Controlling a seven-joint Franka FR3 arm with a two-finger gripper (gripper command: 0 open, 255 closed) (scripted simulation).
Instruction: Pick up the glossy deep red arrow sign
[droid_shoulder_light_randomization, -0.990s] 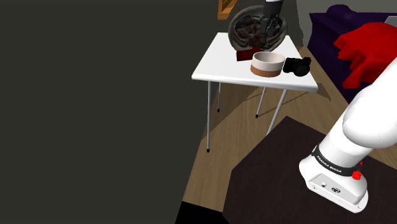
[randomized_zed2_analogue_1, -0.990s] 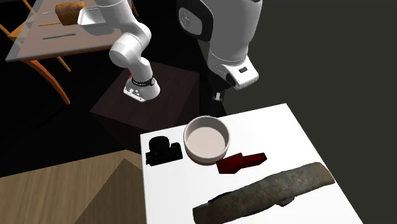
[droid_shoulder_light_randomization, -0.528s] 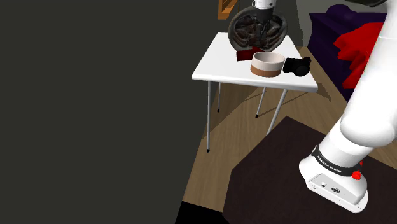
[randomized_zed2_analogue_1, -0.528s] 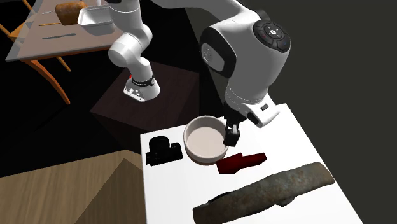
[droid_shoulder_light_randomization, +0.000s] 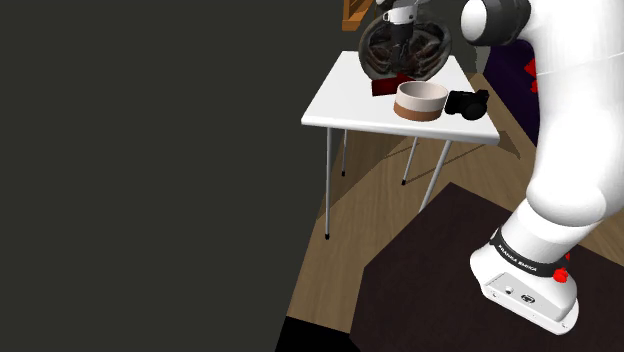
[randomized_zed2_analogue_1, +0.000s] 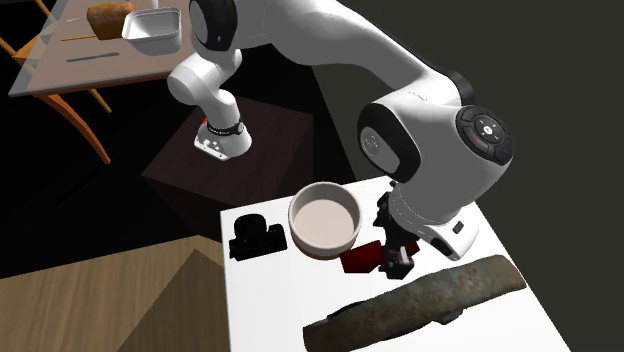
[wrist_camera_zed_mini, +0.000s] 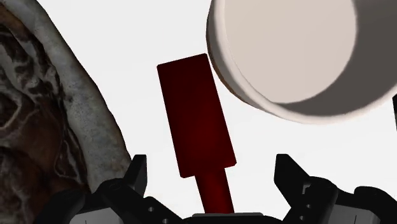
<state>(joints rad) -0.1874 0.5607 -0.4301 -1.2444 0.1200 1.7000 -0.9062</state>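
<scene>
The gripper (wrist_camera_zed_mini: 212, 167) hangs over the white table (wrist_camera_zed_mini: 130, 38), fingers apart and apparently straddling, not touching, the narrow stem of the deep red arrow sign (wrist_camera_zed_mini: 196, 118), whose long axis runs away toward twelve o'clock, with the bowl (wrist_camera_zed_mini: 286, 44) at two.

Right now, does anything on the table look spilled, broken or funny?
Nothing is spilled or broken. One odd thing: the big mottled brown dish seems tipped up on its edge instead of lying flat. The dark red arrow sign lies flat beside the upright bowl, in line with the open fingers.
</scene>
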